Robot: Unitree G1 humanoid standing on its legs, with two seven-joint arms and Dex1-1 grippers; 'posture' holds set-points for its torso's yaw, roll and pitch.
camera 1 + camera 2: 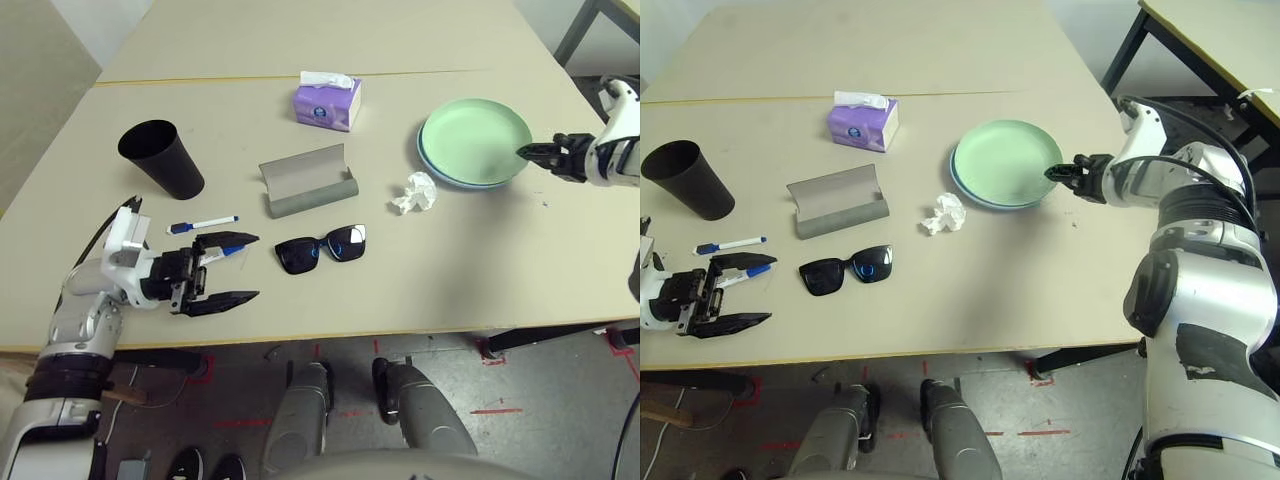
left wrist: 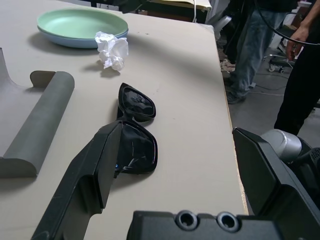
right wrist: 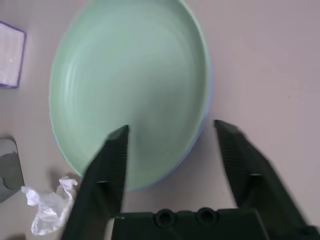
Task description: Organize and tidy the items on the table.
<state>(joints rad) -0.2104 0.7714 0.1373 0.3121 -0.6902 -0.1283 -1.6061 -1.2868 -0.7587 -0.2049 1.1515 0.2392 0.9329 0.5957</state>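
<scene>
L gripper [image 1: 228,270] open, low on counter [image 1: 420,280], just beside sunglasses [image 1: 322,248] | R gripper [image 3: 170,135] open over green plate [image 1: 474,140] rim | I'd ease L fwd, straddle one lens end, shut gently, carry to case [image 1: 306,180] w/o dragging

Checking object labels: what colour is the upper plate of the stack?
Light green, over a light-blue plate; clearest in right wrist view.

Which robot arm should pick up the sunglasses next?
The left. Its open end effector sits right beside the black sunglasses, pointing at them. The right end effector is far off at the green plate.
</scene>
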